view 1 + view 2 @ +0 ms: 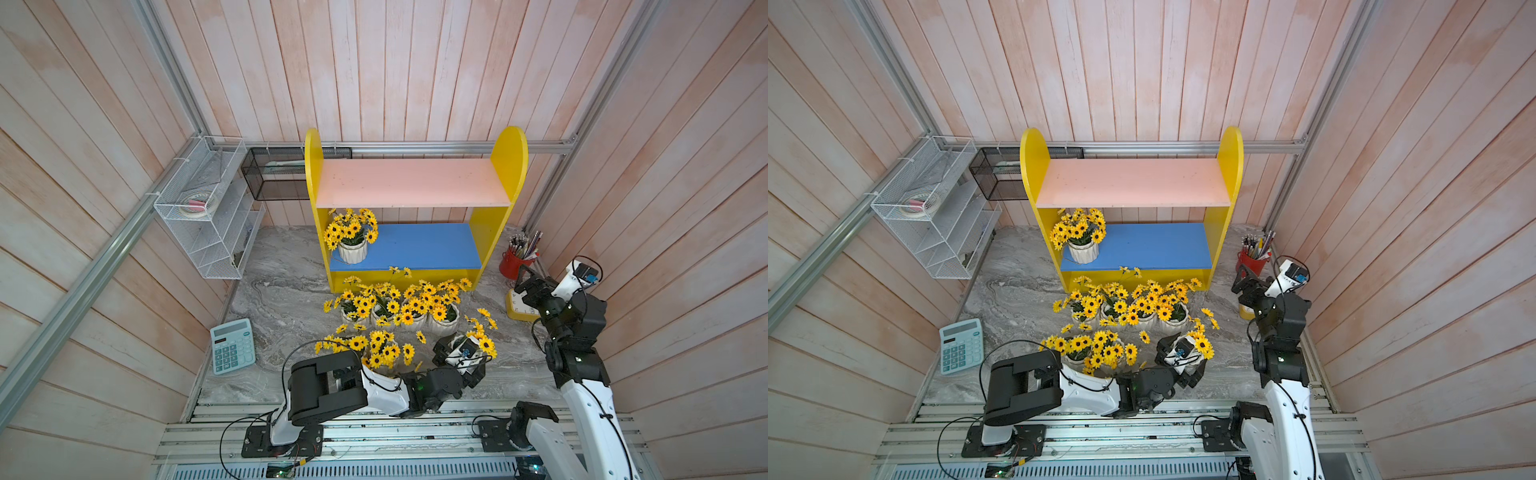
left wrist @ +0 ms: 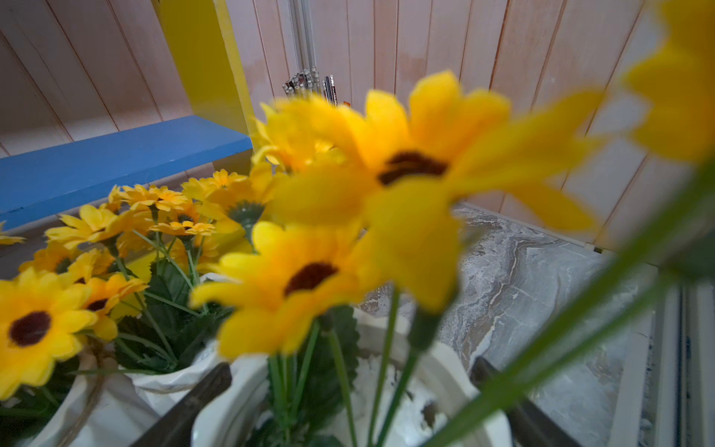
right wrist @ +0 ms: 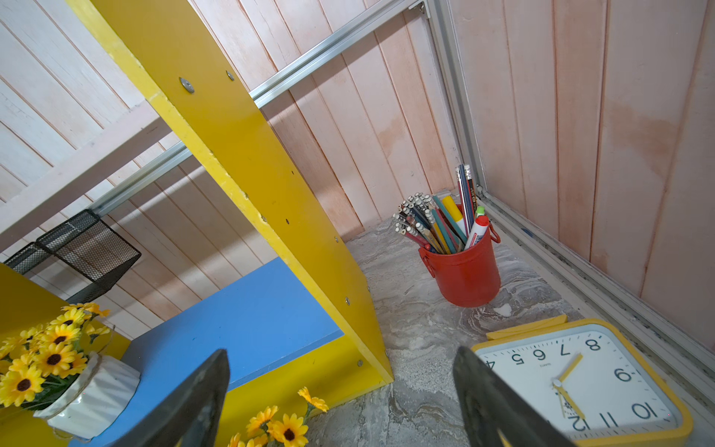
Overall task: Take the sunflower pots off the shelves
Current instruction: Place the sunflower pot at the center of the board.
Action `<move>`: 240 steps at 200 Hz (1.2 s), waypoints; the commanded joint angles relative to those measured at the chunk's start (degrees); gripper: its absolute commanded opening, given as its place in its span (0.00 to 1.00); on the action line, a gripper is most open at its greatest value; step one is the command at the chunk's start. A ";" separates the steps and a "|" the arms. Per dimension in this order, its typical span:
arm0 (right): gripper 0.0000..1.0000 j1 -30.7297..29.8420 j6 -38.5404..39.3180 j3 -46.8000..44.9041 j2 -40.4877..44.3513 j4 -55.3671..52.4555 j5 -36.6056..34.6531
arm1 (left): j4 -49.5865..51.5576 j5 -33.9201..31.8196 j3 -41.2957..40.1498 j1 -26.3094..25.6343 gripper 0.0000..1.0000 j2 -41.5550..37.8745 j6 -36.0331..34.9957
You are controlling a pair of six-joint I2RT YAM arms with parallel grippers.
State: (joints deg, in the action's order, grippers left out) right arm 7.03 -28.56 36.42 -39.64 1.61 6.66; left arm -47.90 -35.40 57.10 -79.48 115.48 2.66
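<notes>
1. Over the table (image 2: 541, 271), our left gripper (image 2: 350, 371) held one sunflower pot (image 2: 240, 391).
2. Our right gripper (image 3: 340, 354) was open and empty.
3. The last pot (image 1: 352, 250) sat on the blue board (image 1: 415, 245) of the shelves (image 1: 509, 166).
4. It looked hard, bumpy and breakable; we would hold its white sides, not the floppy flowers (image 1: 351, 226).

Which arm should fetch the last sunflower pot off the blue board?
Right, probably. The right gripper is open, empty and has the sunflower pot on the blue board at the edge of its view. The left gripper holds another pot over the table, though the shelved pot stands at the board's left end.
</notes>
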 commanded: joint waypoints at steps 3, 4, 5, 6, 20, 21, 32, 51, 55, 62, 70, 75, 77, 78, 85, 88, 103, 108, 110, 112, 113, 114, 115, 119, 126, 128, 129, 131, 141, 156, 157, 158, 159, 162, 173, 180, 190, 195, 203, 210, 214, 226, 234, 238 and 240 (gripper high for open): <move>0.90 -0.74 0.78 0.84 0.48 -0.53 -0.49 | -4.84 -0.51 3.71 -0.20 0.00 2.53 1.28; 0.90 -0.72 0.78 0.84 0.50 -0.50 -0.45 | -4.92 -0.62 3.76 -0.17 0.00 2.59 1.29; 0.90 -0.71 0.78 0.80 0.52 -0.48 -0.39 | -5.01 -0.67 3.78 -0.16 0.00 2.75 1.29; 0.90 -0.75 0.74 0.78 0.48 -0.47 -0.36 | -5.01 -0.79 3.80 -0.11 0.00 2.87 1.30; 0.90 -0.88 0.69 0.67 0.54 -0.31 -0.21 | -5.29 -0.65 3.63 0.50 0.00 4.40 3.03; 0.90 -0.88 0.69 0.71 0.53 -0.30 -0.23 | -5.24 -0.51 3.63 0.53 0.00 4.44 3.22; 0.90 -0.91 0.85 0.75 0.56 -0.46 -0.41 | -5.50 -0.29 3.42 0.80 0.00 5.36 4.17; 0.90 -0.97 0.74 0.54 0.61 -0.29 -0.25 | -6.56 0.16 3.50 1.06 0.00 6.70 3.95; 0.90 -0.99 0.78 0.42 0.61 -0.25 -0.16 | -6.76 0.22 3.47 1.15 0.00 6.91 3.78; 0.90 -1.03 0.87 0.19 0.70 -0.12 -0.09 | -6.72 0.29 3.70 1.33 0.00 7.27 3.67; 0.90 -1.04 0.87 -0.24 0.79 0.04 -0.09 | -6.60 0.16 3.85 1.48 0.00 7.92 3.79; 0.90 -1.03 0.78 -0.30 0.81 0.06 -0.13 | -6.55 0.23 3.89 1.60 0.00 8.18 4.07; 0.90 -1.04 0.78 -0.37 0.80 0.02 -0.19 | -6.43 0.28 3.87 1.68 0.00 8.29 4.26; 0.90 -1.05 0.74 -0.42 0.79 0.00 -0.17 | -6.42 0.35 3.84 1.73 0.00 8.28 4.36; 0.90 -1.04 0.87 -0.47 0.79 -0.03 -0.09 | -6.17 0.74 3.64 2.00 0.00 8.50 5.23; 0.90 -1.06 0.87 -0.42 0.79 -0.03 -0.11 | -6.04 0.84 3.46 2.11 0.00 8.52 5.59; 0.90 -1.00 0.83 -0.30 0.87 -0.16 -0.10 | -6.32 1.13 2.61 2.40 0.00 8.71 7.05; 0.90 -1.04 0.87 -0.26 0.81 -0.17 -0.05 | -6.33 1.19 2.50 2.38 0.00 8.84 6.95; 0.90 -1.05 0.87 -0.27 0.79 -0.13 0.03 | -6.29 1.12 2.49 2.33 0.00 8.87 6.93; 0.90 -0.98 0.87 -0.18 0.79 -0.14 0.09 | -6.19 1.03 2.55 2.36 0.03 8.82 6.93; 0.90 -1.02 0.87 -0.20 0.79 -0.13 0.15 | -6.13 0.99 2.52 2.34 0.04 8.85 6.97; 0.90 -1.03 0.87 -0.21 0.75 -0.12 0.17 | -6.05 0.92 2.51 2.37 0.04 8.82 6.95; 0.90 -1.04 0.87 -0.21 0.72 -0.12 0.19 | -6.06 0.93 2.45 2.39 0.06 8.85 6.98; 0.90 -1.04 0.85 -0.21 0.71 -0.16 0.35 | -5.86 0.73 2.42 2.40 0.11 8.83 7.01; 0.90 -1.02 0.78 -0.30 0.62 -0.09 0.45 | -5.80 0.51 2.22 2.38 0.23 8.71 7.17; 0.90 -1.02 0.78 -0.34 0.61 -0.08 0.46 | -5.80 0.51 2.14 2.38 0.27 8.60 7.12; 0.90 -1.08 0.74 -0.37 0.61 -0.05 0.51 | -5.80 0.51 2.14 2.39 0.28 8.57 7.15; 0.90 -1.06 0.73 -0.32 0.61 -0.01 0.54 | -5.80 0.50 2.03 2.40 0.32 8.50 7.16; 0.90 -1.04 0.62 -0.54 0.62 0.15 0.63 | -5.57 0.50 1.71 2.37 0.51 8.13 7.26; 0.90 -0.98 0.52 -0.71 0.53 0.24 0.90 | -4.89 0.94 1.30 2.37 0.60 7.52 7.24; 0.90 -0.97 0.52 -0.68 0.53 0.24 0.95 | -4.82 0.90 1.28 2.34 0.61 7.50 7.26; 0.90 -0.97 0.52 -0.62 0.53 0.24 0.97 | -4.78 0.88 1.31 2.37 0.62 7.44 7.27; 0.90 -0.96 0.52 -0.64 0.53 0.20 0.98 | -4.72 0.82 1.24 2.39 0.63 7.37 7.32; 0.90 -1.01 0.48 -0.59 0.53 0.13 0.99 | -4.58 0.79 1.18 2.36 0.65 7.20 7.37; 0.90 -1.07 0.52 -0.43 0.61 -0.01 1.17 | -4.29 0.39 0.55 2.40 0.78 6.53 7.84; 0.90 -0.99 0.43 -0.31 0.68 -0.11 1.24 | -4.23 0.07 0.02 2.40 0.85 6.13 8.00; 0.90 -1.03 0.43 -0.21 0.53 -0.21 1.41 | -4.11 -0.20 -0.57 2.32 0.91 5.59 8.04; 0.90 -1.01 0.34 -0.21 0.53 -0.21 1.57 | -4.09 -0.55 -0.78 2.26 0.98 5.33 8.05; 0.90 -1.00 0.26 -0.13 0.53 -0.31 1.74 | -3.90 -0.81 -0.98 2.28 1.00 4.91 7.97; 0.90 -1.00 0.17 -0.13 0.52 -0.30 1.90 | -3.65 -0.88 -1.05 2.24 1.00 4.46 7.88; 0.90 -1.05 0.10 -0.12 0.60 -0.45 1.94 | -3.32 -0.86 -1.06 2.27 1.00 4.21 7.88; 0.91 -1.01 0.00 -0.13 0.70 -0.53 2.09 | -2.98 -0.30 -1.05 2.23 1.00 3.30 7.46; 0.91 -0.97 -0.01 -0.03 0.72 -0.71 2.00 | -2.38 -0.19 -0.86 1.98 1.00 2.71 6.92; 0.91 -1.02 -0.01 0.03 0.74 -0.81 2.09 | -2.01 -0.26 -0.59 1.92 1.00 2.38 6.69; 0.92 -1.04 -0.03 0.09 0.76 -0.81 2.12 | -1.76 -0.30 -0.43 1.82 1.00 2.25 6.56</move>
State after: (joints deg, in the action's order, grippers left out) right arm 6.39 -28.36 36.27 -39.38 1.63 7.73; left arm -49.89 -34.98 56.66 -77.28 121.05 9.91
